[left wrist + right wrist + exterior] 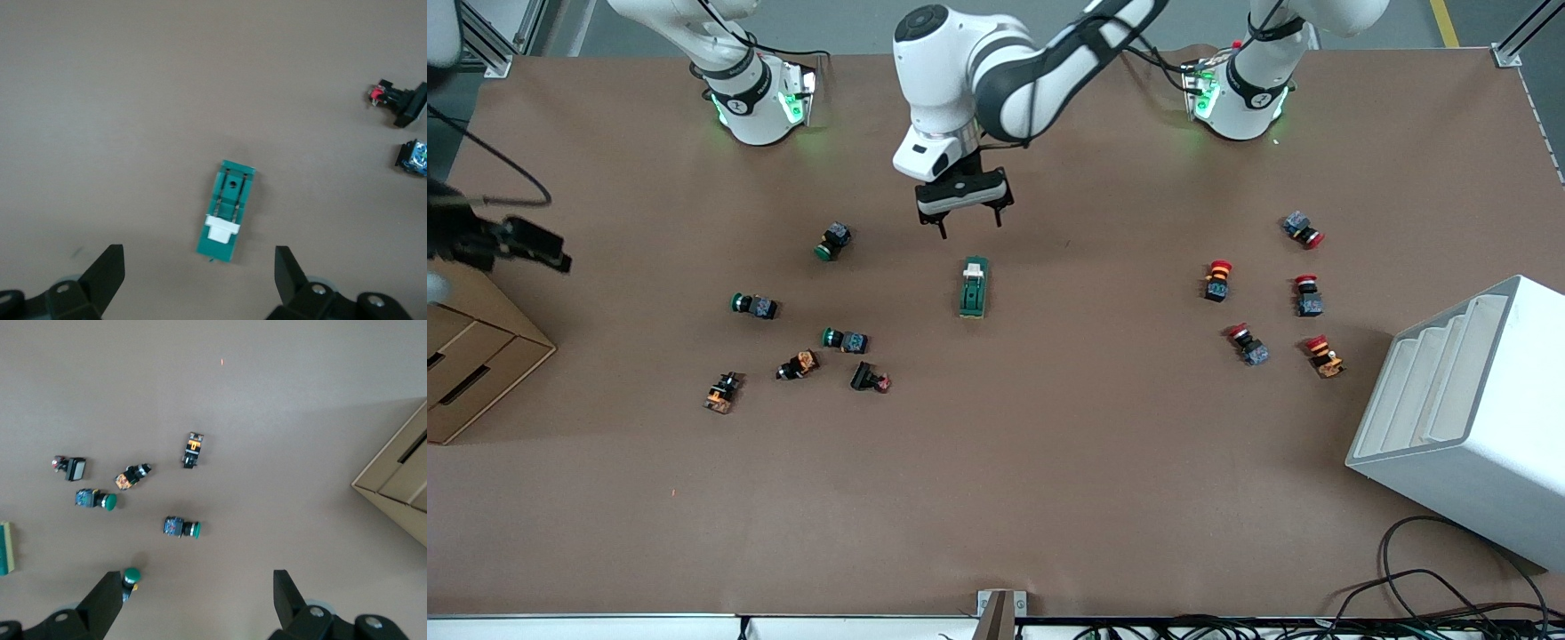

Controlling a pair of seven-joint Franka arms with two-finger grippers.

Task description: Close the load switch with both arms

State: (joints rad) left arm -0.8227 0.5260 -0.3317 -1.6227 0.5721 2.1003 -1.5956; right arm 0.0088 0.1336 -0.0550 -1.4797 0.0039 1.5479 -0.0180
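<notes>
The load switch lies mid-table, clear of the push buttons. The left pincer hangs spread just above it. A skewed descent could shove the block instead of gripping it. The right pincer, also spread, shows in its own wrist view, over green buttons.

Green load switch, cream lever

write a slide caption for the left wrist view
Open left gripper hovers over the green load switch, its white lever piece facing the camera.
</notes>
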